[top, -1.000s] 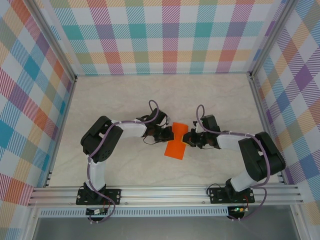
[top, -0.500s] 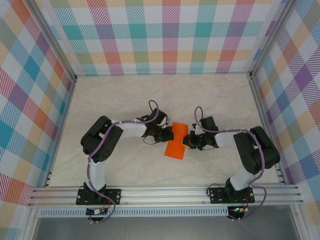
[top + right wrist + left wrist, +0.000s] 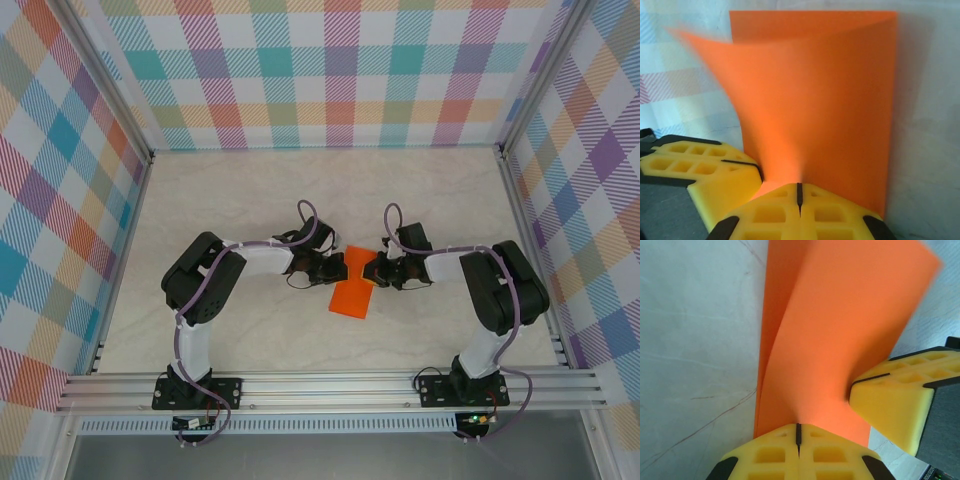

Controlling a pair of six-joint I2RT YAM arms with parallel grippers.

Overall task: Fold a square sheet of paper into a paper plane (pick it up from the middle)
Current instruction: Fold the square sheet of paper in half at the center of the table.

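Note:
The square sheet of paper [image 3: 350,295] is bright orange and lies mid-table, its far part lifted between the two grippers. My left gripper [image 3: 340,268] is shut on its left side; in the left wrist view the paper [image 3: 840,330] puckers out of the closed seam of that gripper [image 3: 798,426] and curves upward. My right gripper [image 3: 372,270] is shut on the opposite side, with the paper [image 3: 830,100] rising from its closed seam [image 3: 799,185]. The two grippers stand almost tip to tip. A lower layer of the sheet rests flat on the table.
The pale marbled table [image 3: 250,200] is fenced by plaid walls [image 3: 330,70] on three sides. An aluminium rail [image 3: 330,385] with both arm bases runs along the near edge. Free room lies behind and to both sides of the paper.
My right gripper has moved left and slightly away from the rail, closing in on the left gripper, and the raised paper between them has bowed more. The left arm has stayed put.

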